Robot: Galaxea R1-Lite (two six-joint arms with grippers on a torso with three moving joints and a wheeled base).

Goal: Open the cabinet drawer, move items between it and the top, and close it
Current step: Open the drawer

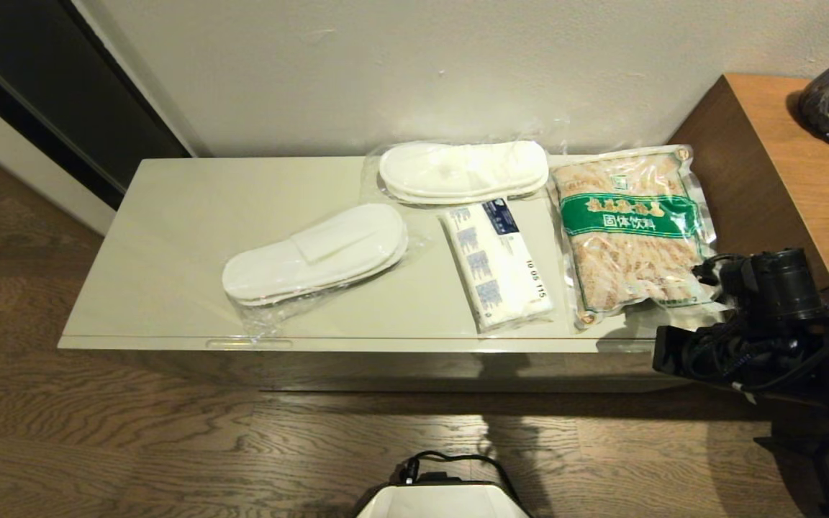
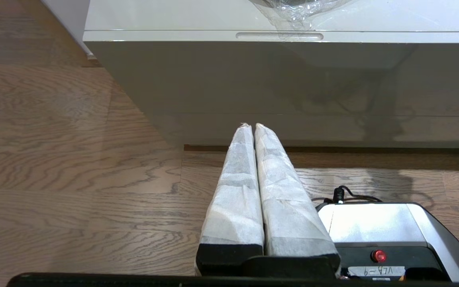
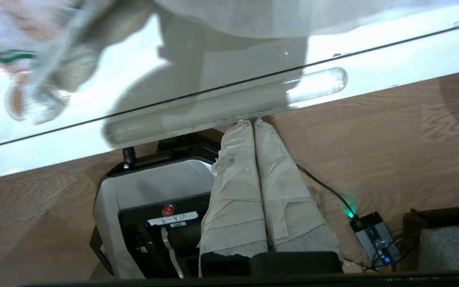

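Surface: I see the top (image 1: pixel 170 237), a glossy pale slab on wood-plank floor (image 1: pixel 98 446), white wall (image 1: pixel 414 65) behind, brown wood-grain unit (image 1: pixel 789 165) beside it.
Count: two bagged slipper pairs (image 1: pixel 317 252) (image 1: pixel 463 171), one tissue pack (image 1: pixel 499 266), one sachet bag (image 1: pixel 630 230).
Axes: slipper pairs lie lengthwise along the cabinet; tissue pack and sachet bag run front to back.
Drawer: the cabinet drawer (image 2: pixel 253 75) is closed, its notch (image 3: pixel 225 107) just beyond my right gripper (image 3: pixel 253 121).
Right gripper: fingers clenched together, empty, at the front edge below the sachet bag.
Left gripper (image 2: pixel 252 126): clenched, empty, low before the drawer front.
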